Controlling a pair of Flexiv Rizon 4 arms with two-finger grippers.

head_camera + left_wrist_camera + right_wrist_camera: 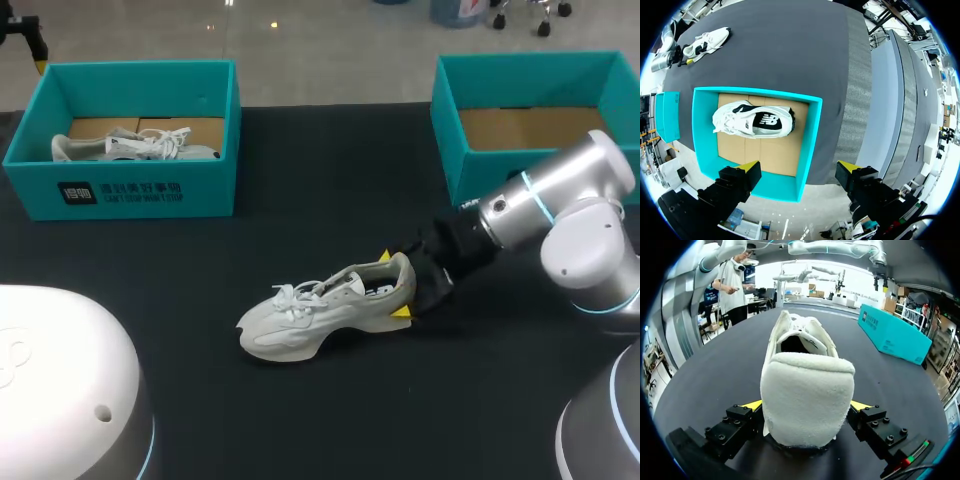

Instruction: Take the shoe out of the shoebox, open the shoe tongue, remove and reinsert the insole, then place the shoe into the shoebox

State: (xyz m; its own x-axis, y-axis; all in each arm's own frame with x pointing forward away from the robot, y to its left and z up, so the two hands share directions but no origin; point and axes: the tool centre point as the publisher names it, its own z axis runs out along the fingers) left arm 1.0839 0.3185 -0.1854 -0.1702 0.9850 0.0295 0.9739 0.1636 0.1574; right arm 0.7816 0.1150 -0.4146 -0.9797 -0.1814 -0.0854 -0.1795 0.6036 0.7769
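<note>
A white shoe is seen lying on its sole on the black table, in the lower middle of the head view, with its toe turned to the frame's left and its heel to the right. The heel is clamped from both sides by the yellow-tipped fingers of the right gripper, whose arm comes in from the right edge. In the right wrist view the padded heel is shown pinched between the two fingers of the right gripper, with the laces and tongue ahead of it.

At the upper left of the head view a teal shoebox is placed, and a second shoe is laid on its side inside it. A black logo, a square mark with lines of print beside it, is carried on the box's front wall. At the upper right another teal box is stood, its brown card floor showing.

In the left wrist view the left gripper is held above the shoebox, its fingers spread wide with nothing pinched. The second shoe is seen ahead of it in the box, a white logo marked on its dark side panel.
</note>
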